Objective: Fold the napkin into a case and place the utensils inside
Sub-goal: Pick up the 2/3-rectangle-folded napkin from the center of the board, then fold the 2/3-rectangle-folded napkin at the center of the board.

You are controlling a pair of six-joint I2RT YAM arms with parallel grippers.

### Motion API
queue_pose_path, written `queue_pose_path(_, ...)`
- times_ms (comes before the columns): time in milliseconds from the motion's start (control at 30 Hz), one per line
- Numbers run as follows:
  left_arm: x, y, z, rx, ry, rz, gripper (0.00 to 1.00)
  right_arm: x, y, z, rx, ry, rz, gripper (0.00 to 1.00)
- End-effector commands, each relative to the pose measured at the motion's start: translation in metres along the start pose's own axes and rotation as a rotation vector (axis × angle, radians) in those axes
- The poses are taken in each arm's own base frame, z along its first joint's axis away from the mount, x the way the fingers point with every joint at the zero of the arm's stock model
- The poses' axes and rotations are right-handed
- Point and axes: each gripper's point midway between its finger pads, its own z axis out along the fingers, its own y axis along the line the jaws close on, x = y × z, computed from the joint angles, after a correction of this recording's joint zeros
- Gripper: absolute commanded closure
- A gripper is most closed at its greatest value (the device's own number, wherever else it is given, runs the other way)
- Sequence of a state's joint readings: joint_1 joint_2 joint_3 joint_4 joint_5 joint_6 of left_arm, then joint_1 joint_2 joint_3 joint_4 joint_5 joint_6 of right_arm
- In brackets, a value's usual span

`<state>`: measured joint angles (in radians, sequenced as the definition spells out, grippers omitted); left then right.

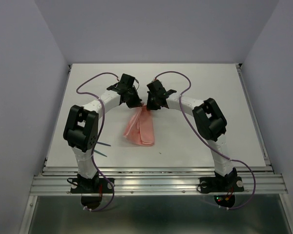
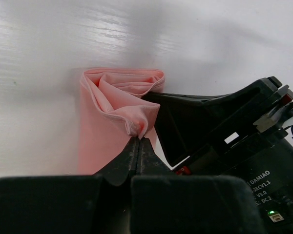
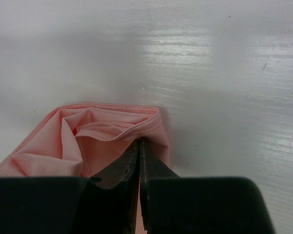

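Pinches a raised fold of the napkin (image 2: 112,105) with the left gripper (image 2: 138,141), on fully closed jaws. Clamps the hemmed edge of the same cloth with the right gripper (image 3: 139,146), on jaws nearly together with only thin fabric between. Holds the far end bunched and raised, with the near end flat on the white table (image 1: 210,97) between both arms. Shows the utensils (image 1: 103,148) at the near left, partly behind the left arm (image 1: 83,129), well apart from the napkin.
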<state>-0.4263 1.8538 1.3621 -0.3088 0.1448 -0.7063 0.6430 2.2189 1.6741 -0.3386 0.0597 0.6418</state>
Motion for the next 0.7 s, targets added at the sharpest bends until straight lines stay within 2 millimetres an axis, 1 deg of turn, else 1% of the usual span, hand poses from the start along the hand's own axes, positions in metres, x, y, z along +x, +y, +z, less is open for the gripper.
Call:
queue_pose_path(0,-0.005,-0.03,0.003,0.106,0.002,-0.035,1.0,0.006,0.006,0.001,0.009,0.021,0.017,0.93)
queue_pose_path(133,-0.001,-0.033,0.012,0.121,0.027,-0.067,1.0,0.008,0.006,0.002,0.008,0.024,0.024,0.93)
queue_pose_path(367,0.009,-0.032,0.028,0.115,0.054,-0.121,1.0,0.009,0.009,0.002,-0.007,0.027,0.039,0.93)
queue_pose_path(467,0.006,-0.033,0.03,0.11,0.036,-0.141,1.0,0.009,0.01,0.002,-0.014,0.027,0.044,0.93)
queue_pose_path(533,0.007,-0.033,0.034,0.108,0.037,-0.151,1.0,0.01,0.011,0.002,-0.015,0.03,0.047,0.93)
queue_pose_path(600,0.011,-0.027,0.044,0.082,0.041,-0.163,1.0,0.009,0.012,0.001,-0.022,0.031,0.052,0.93)
queue_pose_path(633,0.011,-0.027,0.044,0.082,0.041,-0.163,1.0,0.009,0.012,0.001,-0.023,0.031,0.052,0.93)
queue_pose_path(667,0.012,-0.023,0.049,0.065,0.039,-0.168,1.0,0.01,0.012,0.0,-0.023,0.03,0.053,0.93)
